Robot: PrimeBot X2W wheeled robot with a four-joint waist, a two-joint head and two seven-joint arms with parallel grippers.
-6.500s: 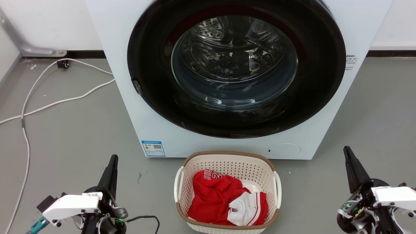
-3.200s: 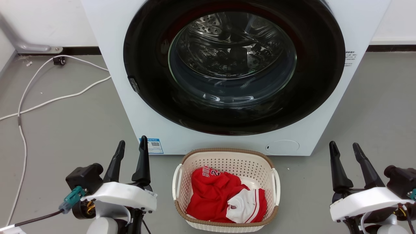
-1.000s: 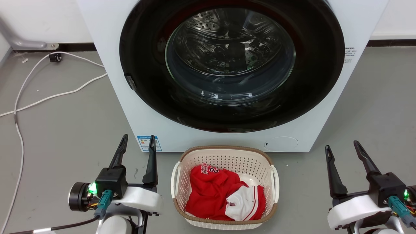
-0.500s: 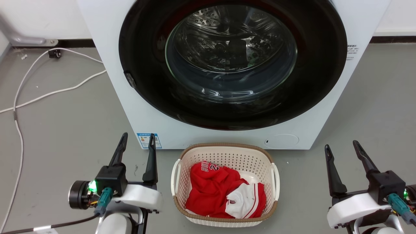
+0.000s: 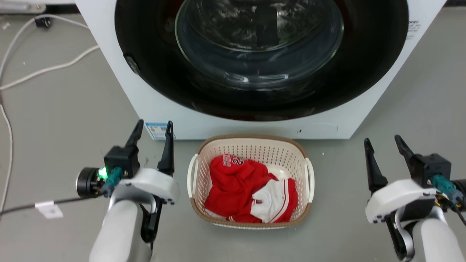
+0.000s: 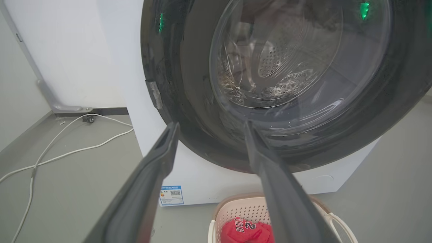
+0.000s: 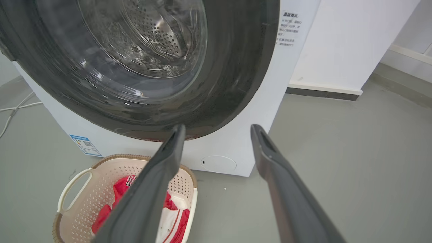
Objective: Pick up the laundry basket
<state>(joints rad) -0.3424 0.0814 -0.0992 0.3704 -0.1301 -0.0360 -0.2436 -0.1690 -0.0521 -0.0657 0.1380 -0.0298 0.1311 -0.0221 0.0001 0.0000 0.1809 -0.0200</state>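
The laundry basket point(image 5: 251, 150), cream-white and perforated with a brown rim and white loop handles, stands on the grey floor just in front of the washing machine; red and white clothes lie in it. It also sits low in the left wrist view point(image 6: 236, 211) and at the lower left of the right wrist view point(image 7: 92, 190). My left gripper point(image 5: 153, 127) hovers open to the basket's left, empty, a short gap from the left handle point(image 5: 191, 174). Well off to the basket's right, my right gripper point(image 5: 382, 140) is open and empty too.
A white washing machine point(image 5: 225, 120) with a big dark round door rises right behind the basket. White cables point(image 5: 43, 69) trail over the floor at the far left. Bare grey floor lies on both sides of the basket.
The head camera has tilted down and come closer, so the basket sits higher and larger. Both grippers have opened beside the basket, the left one now nearer its handle.
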